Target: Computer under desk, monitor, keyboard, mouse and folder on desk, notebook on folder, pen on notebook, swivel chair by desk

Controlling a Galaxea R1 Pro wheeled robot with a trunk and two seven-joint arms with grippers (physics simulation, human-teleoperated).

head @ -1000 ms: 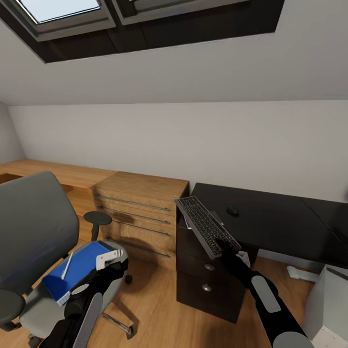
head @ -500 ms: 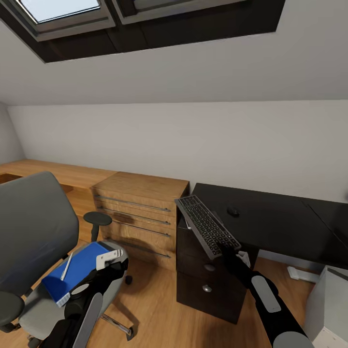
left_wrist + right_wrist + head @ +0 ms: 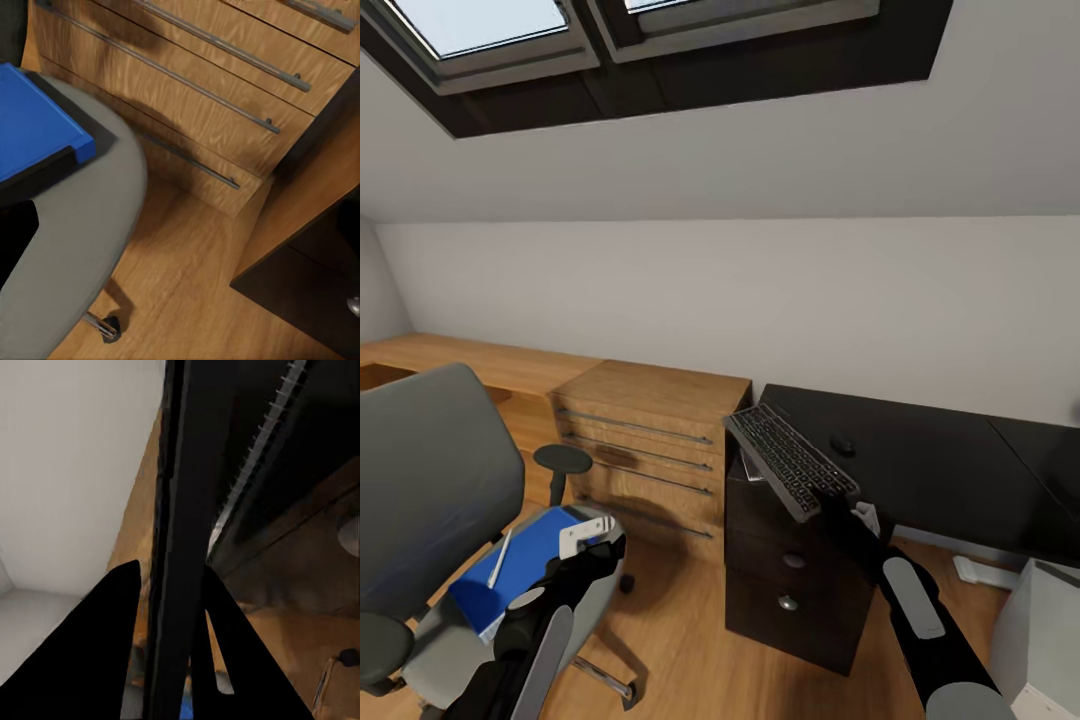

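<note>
The keyboard (image 3: 791, 460) is held in the air over the left end of the desk (image 3: 930, 470), tilted, its far end above the desk's corner and its near end gripped by the right gripper (image 3: 832, 497). In the right wrist view the two dark fingers (image 3: 97, 637) stand either side of the keyboard's thin edge (image 3: 169, 547), clamped on it. Holding it by one short end leaves the rest of the board free to be laid flat on the desktop; that appears to be the purpose of the grip.

The mouse (image 3: 843, 443) already lies on the desk, to the right of the keyboard's long side. The monitor cannot be found on the visible stretch of desktop, so the keyboard's final spot cannot be judged from here.

Left of the desk stands a light-wood drawer cabinet (image 3: 650, 440), touching or very nearly touching the desk's drawer unit (image 3: 785, 580). Further left of the desk is the swivel chair (image 3: 440, 520), well apart from it. On the seat lies the blue folder (image 3: 525, 565) with the pen (image 3: 499, 558) on top; the notebook cannot be made out for certain.

The left gripper (image 3: 588, 535) hangs over the seat's front edge, beside the folder. Whether its jaws stand apart or together cannot be told. In front of the desk's right part, a pale grey box, likely the computer (image 3: 1040, 630), stands on the floor, not yet under the desk.
</note>
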